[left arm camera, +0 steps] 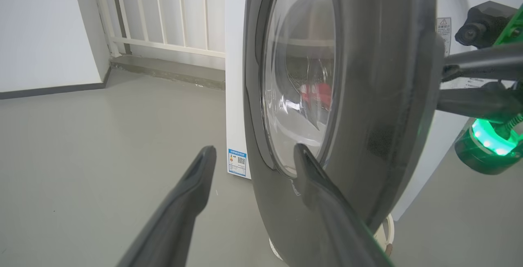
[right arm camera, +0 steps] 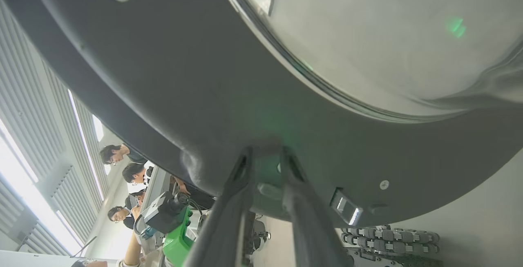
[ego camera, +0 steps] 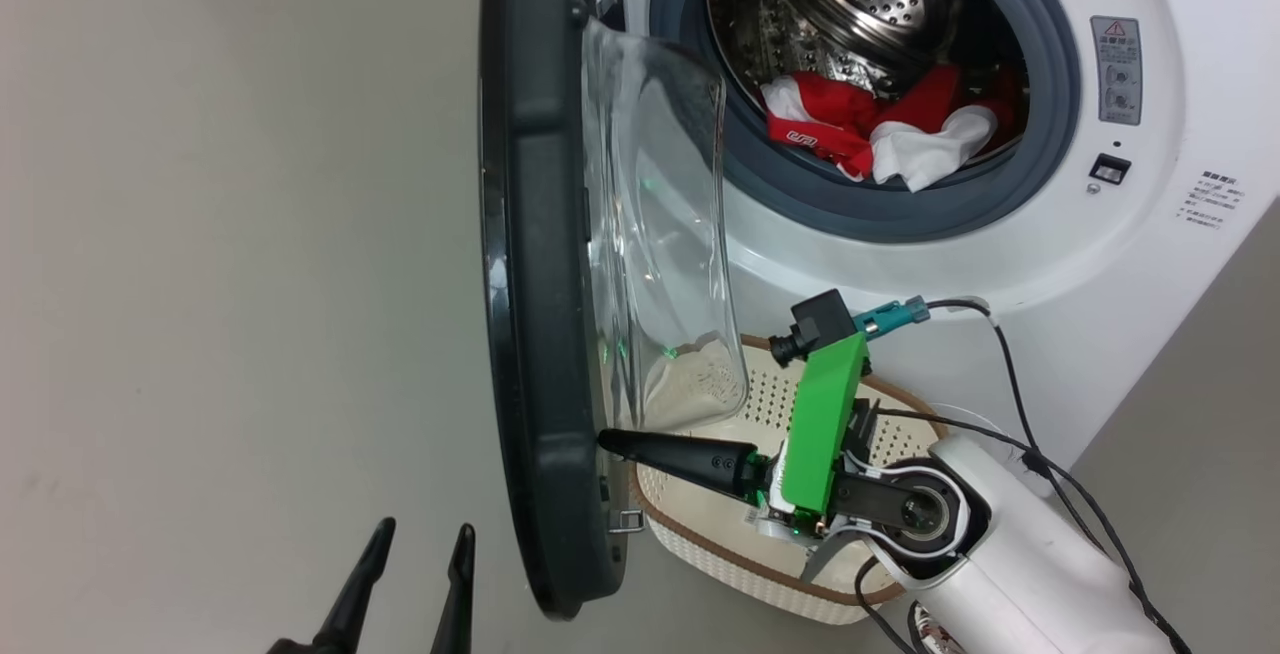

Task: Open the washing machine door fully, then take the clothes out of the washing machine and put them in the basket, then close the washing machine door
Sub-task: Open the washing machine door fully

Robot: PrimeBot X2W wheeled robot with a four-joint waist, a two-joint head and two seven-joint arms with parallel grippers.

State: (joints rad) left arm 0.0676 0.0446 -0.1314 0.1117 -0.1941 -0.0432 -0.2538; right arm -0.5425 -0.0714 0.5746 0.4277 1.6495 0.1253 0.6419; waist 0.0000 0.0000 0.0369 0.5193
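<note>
Finds washing machine door (ego camera: pixel 540 234) swung wide, edge-on; spots clothes (ego camera: pixel 870 129) heaped inside washing machine (ego camera: pixel 1150 234) drum; places basket (ego camera: pixel 690 509) on floor beneath door's glass bowl; notes right gripper (ego camera: pixel 612 442) fingers slightly parted, tips against door's inner rim, pinching nothing visible; logs left gripper (ego camera: pixel 410 584) spread wide, empty, beside door's outer face.

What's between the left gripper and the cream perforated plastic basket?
The washing machine's round black-rimmed glass door, open and edge-on, stands between the left gripper and the cream perforated plastic basket in the head view.
</note>
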